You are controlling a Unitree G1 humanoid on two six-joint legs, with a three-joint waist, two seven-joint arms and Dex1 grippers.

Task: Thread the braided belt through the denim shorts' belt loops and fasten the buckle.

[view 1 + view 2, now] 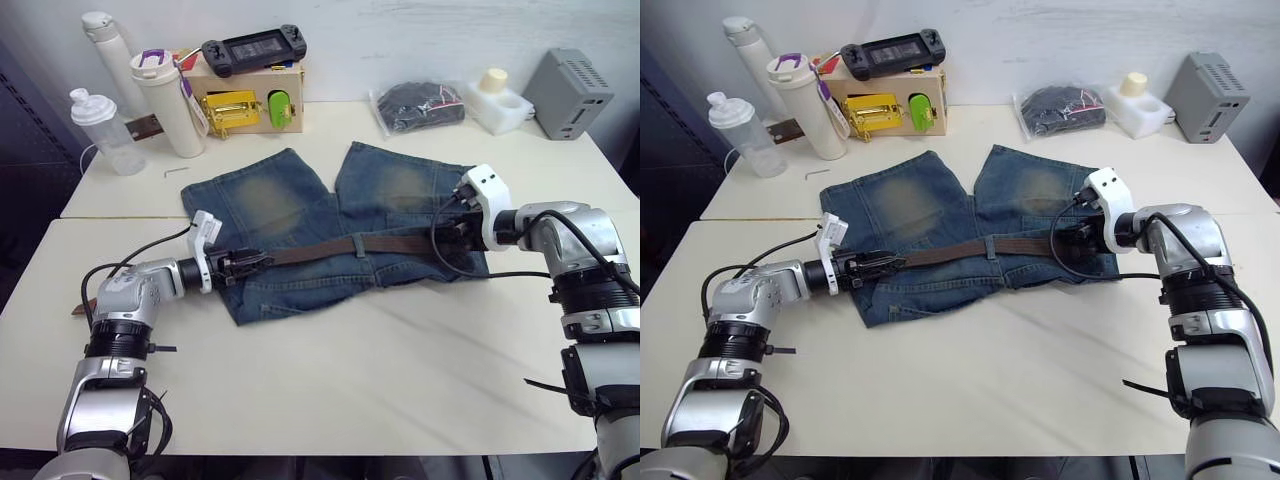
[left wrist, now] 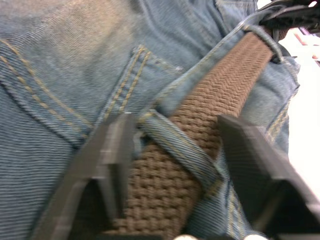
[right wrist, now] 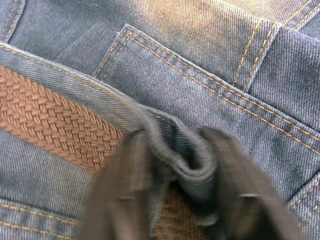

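Observation:
The denim shorts [image 1: 265,200] lie flat on the white table with the waistband nearest me. The braided belt [image 1: 335,246] runs along that waistband under a belt loop [image 2: 175,145]. My left gripper [image 1: 260,262] sits at the waist's left end, open, with its fingers [image 2: 112,150] on either side of the belt and that loop. A brown belt end [image 1: 82,305] pokes out behind my left arm. At the waist's right end my right gripper [image 3: 175,165] is closing on a raised fold of denim, seemingly a belt loop [image 3: 187,150]. The buckle is hidden.
Along the back stand two bottles [image 1: 110,130], a white tumbler [image 1: 170,100], a wooden latch box [image 1: 250,100] with a game console on top, a dark bundle in a clear bag [image 1: 420,105], a white block [image 1: 500,100] and a grey box [image 1: 568,92]. A small hex key [image 1: 176,170] lies nearby.

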